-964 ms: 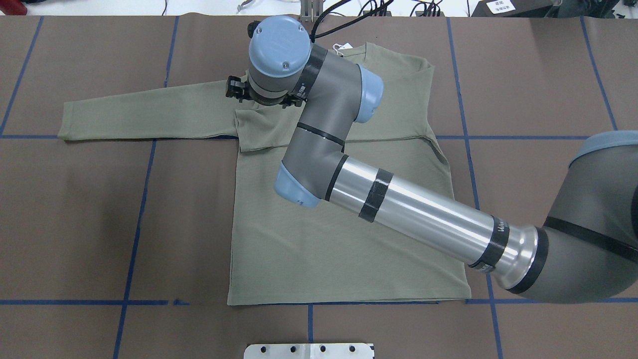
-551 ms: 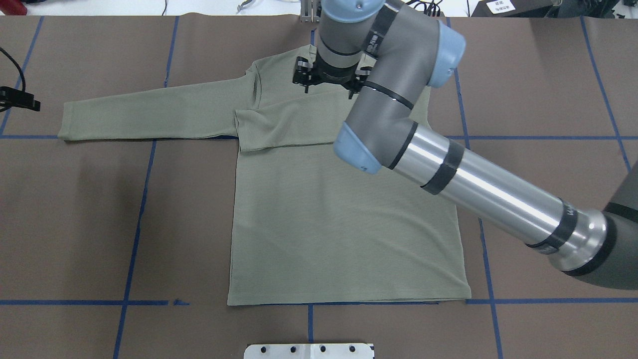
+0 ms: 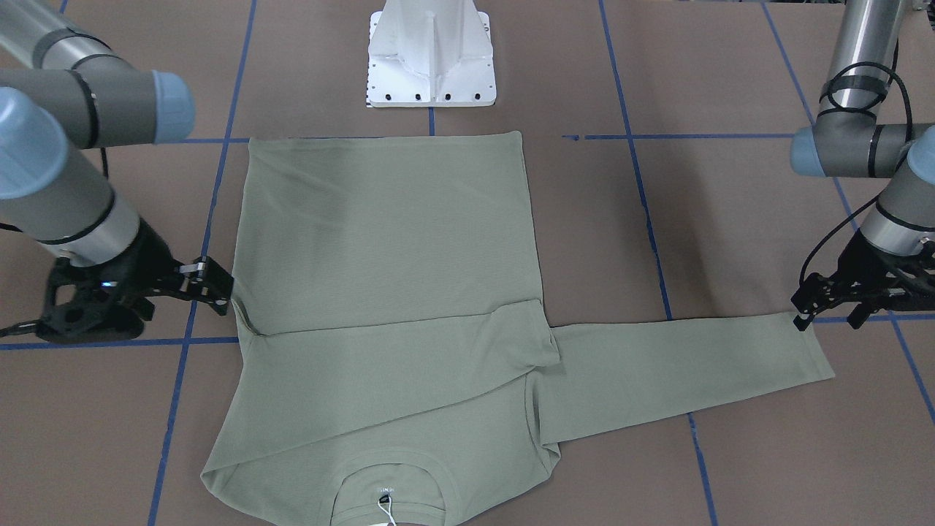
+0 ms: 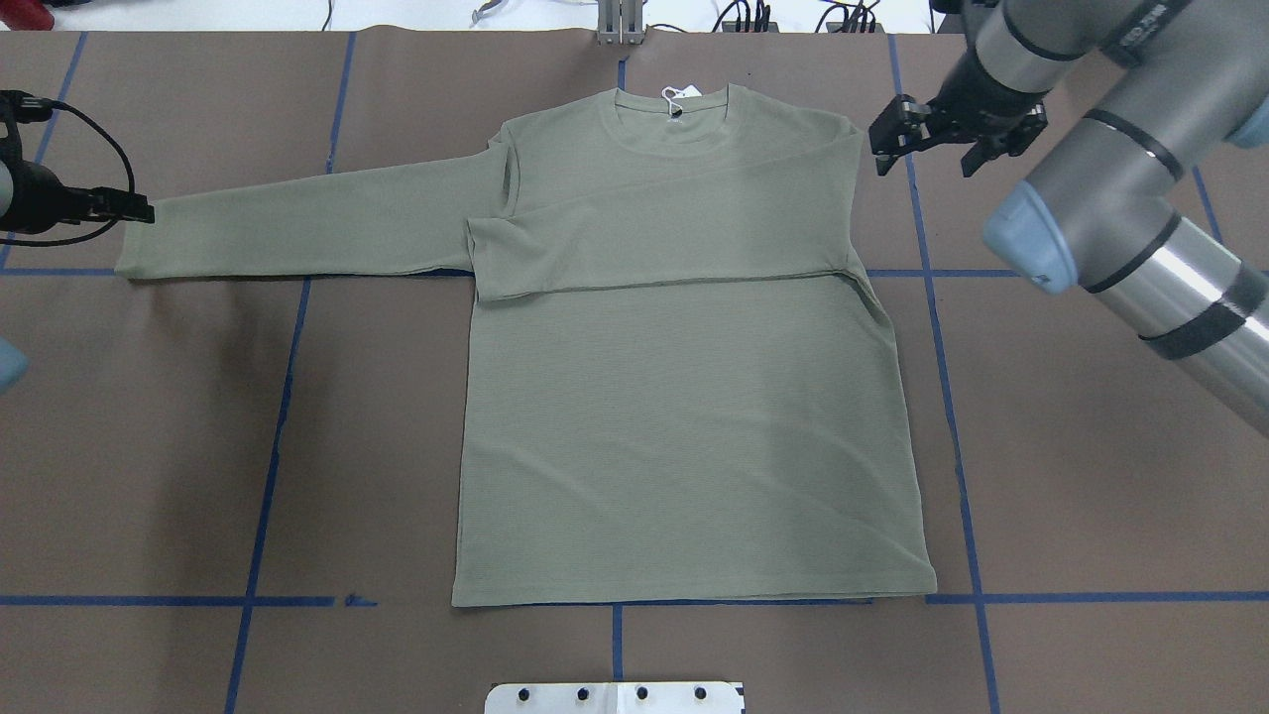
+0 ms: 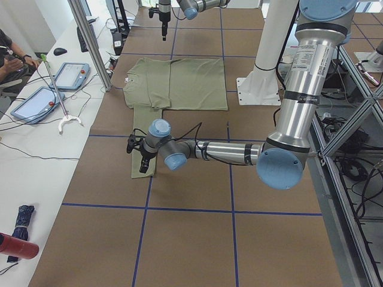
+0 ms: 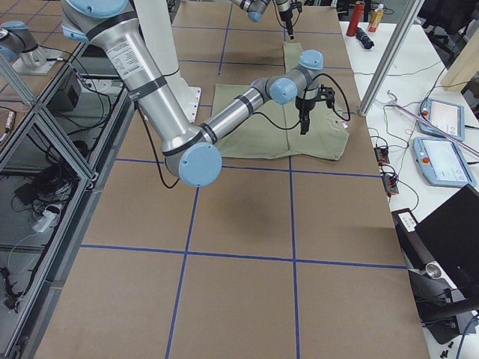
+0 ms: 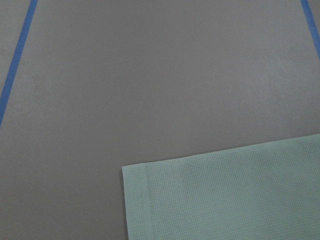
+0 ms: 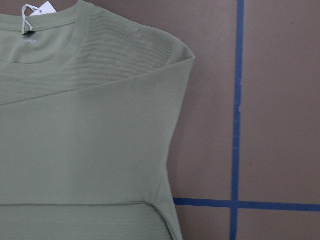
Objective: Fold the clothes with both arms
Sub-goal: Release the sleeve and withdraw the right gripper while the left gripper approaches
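**Fig.** Two-arm fold, one moment; overhead, front, side and wrist views.

**(a) Garment.** Sage-green shirt (image 4: 684, 426) lies flat, front up, near the centre of the brown table (image 4: 149, 446). The hem is toward the white pedestal base (image 4: 615, 697) and the collar (image 4: 674, 124) is at the far edge. A white tag (image 4: 680, 96) on a string sits at the neck. The folded sleeve (image 4: 654, 238), on the robot's R side, is laid across the chest, w/ its cuff ending near the opposite armpit. The extended sleeve (image 4: 297, 223) runs straight out to the robot's L and crosses a blue tape line (image 4: 288, 397).

**(b) L gripper** (image 3: 825, 319). It is at the far end of the extended sleeve, right by the cuff (image 7: 200, 200). In the front view the jaws stand apart w/ nothing between them. There is no contact w/ the fabric. The L wrist view shows only the cuff corner on bare table, no fingers.

**(c) R gripper** (image 4: 924, 157). It is over bare table just beside the shirt's R shoulder, clear of the cloth. Its jaws are spread wide and empty. The R wrist view shows the shoulder fold, collar and tag.

**(d) Surroundings.** In the L side view a person (image 5: 9, 57) sits at a bench alongside the table.
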You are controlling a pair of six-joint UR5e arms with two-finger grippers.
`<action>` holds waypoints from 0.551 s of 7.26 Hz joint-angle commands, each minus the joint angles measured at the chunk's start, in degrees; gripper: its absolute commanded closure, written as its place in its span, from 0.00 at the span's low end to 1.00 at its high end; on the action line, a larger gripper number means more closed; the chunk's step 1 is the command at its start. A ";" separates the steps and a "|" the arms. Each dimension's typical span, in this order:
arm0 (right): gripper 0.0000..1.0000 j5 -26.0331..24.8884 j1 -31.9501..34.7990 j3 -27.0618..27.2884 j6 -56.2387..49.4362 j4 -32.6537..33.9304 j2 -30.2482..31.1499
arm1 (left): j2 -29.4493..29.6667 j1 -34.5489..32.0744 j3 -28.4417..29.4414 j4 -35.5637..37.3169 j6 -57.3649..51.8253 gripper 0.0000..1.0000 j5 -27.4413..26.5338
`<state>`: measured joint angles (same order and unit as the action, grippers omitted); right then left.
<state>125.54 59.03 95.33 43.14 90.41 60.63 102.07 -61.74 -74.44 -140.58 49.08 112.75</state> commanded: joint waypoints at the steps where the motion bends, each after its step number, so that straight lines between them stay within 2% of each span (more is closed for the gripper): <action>1: 0.00 1.63 3.19 4.23 -4.97 -0.06 7.02 | 3.74 0.48 6.66 -0.93 0.23 0.00 -3.03; 4: 0.00 3.30 4.69 5.12 -7.63 -0.06 9.94 | 3.84 1.62 10.36 -3.74 0.14 0.01 -3.94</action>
<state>128.48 63.35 100.04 36.08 90.36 69.58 105.81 -60.27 -65.42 -143.54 49.28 109.03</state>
